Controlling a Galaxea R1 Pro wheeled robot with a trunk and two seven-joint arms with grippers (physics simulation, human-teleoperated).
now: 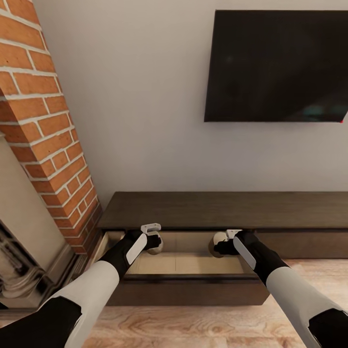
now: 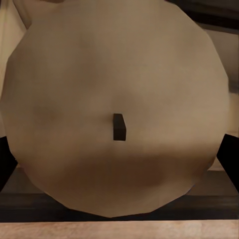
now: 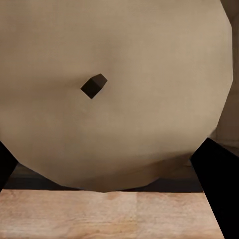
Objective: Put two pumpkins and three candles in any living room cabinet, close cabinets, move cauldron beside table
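The long dark-brown cabinet runs along the wall, and its left drawer is pulled open, showing a pale wood inside. My left gripper is shut on a tan candle over the drawer's back left part. My right gripper is shut on a second tan candle over the drawer's back right part. In the left wrist view this candle shows its round end with a dark wick, between black fingers. The right wrist view gives the same sight of the other candle and fingers.
A red brick chimney and a pale fireplace surround stand close on the left. A black television hangs on the wall above the cabinet. The open drawer's front juts out over the wooden floor.
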